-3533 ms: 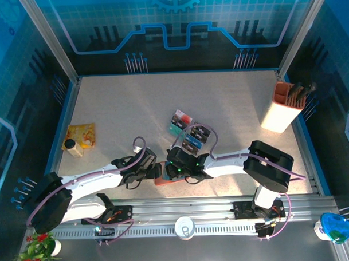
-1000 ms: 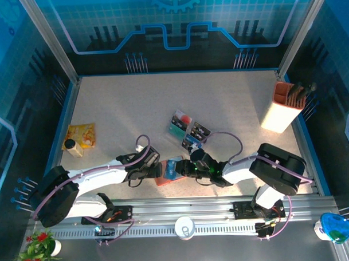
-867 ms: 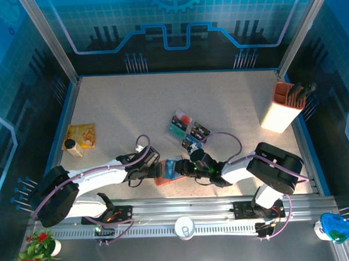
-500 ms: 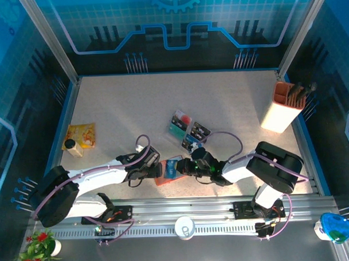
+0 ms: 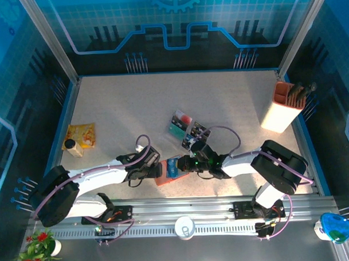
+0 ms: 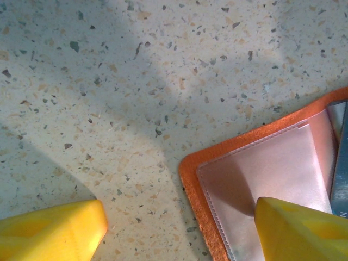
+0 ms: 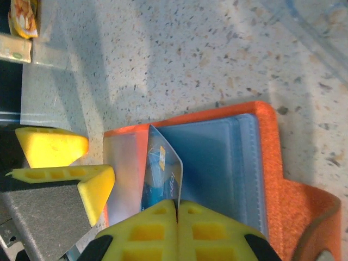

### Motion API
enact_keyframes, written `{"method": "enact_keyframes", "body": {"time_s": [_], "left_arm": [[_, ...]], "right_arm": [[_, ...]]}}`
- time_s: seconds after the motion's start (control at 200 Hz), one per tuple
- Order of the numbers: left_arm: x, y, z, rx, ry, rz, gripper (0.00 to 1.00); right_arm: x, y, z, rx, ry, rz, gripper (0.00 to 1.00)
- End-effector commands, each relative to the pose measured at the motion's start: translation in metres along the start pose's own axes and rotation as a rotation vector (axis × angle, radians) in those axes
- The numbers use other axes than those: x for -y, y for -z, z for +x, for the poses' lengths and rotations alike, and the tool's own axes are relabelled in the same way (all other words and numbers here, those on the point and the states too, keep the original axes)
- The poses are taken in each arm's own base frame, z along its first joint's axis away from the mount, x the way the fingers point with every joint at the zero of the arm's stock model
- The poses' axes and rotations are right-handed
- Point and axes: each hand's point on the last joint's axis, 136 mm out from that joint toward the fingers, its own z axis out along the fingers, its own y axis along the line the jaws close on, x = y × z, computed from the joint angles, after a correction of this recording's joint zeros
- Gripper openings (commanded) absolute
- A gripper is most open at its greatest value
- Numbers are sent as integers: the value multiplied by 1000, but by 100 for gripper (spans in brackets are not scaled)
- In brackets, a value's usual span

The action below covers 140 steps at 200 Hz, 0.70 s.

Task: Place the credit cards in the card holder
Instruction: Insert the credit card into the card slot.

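Note:
The orange card holder (image 7: 272, 163) lies open on the table, its grey-blue pocket facing up. My right gripper (image 7: 176, 204) is shut on a blue credit card (image 7: 162, 166), which stands on edge at the fold, beside the pocket. From above, the card (image 5: 173, 166) sits over the card holder (image 5: 163, 178) between both grippers. My left gripper (image 6: 176, 231) is open, with one yellow finger (image 6: 302, 231) over the holder's clear flap (image 6: 266, 179) and the other on the bare table. More credit cards (image 5: 179, 128) lie in a clear tray behind.
A tall orange-and-white box of pens (image 5: 288, 106) stands at the far right. A yellow packet (image 5: 81, 135) and a small bottle (image 5: 72, 148) lie at the left edge. The clear tray (image 5: 193, 142) is close behind the right wrist.
My right wrist has shifted slightly toward the far side, with the blue card still over the holder. The left arm has not moved.

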Motion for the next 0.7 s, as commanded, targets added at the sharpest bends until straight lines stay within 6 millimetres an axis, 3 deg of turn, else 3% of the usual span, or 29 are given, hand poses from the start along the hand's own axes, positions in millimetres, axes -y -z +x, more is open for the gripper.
{"method": "enact_keyframes", "body": {"time_s": [0.0, 0.695], "left_arm": [[2, -15, 8, -33, -21, 25, 76], [3, -16, 8, -34, -29, 26, 76]], "right_arm": [[14, -1, 11, -89, 52, 66, 0], [18, -7, 19, -245, 88, 93, 0]]}}
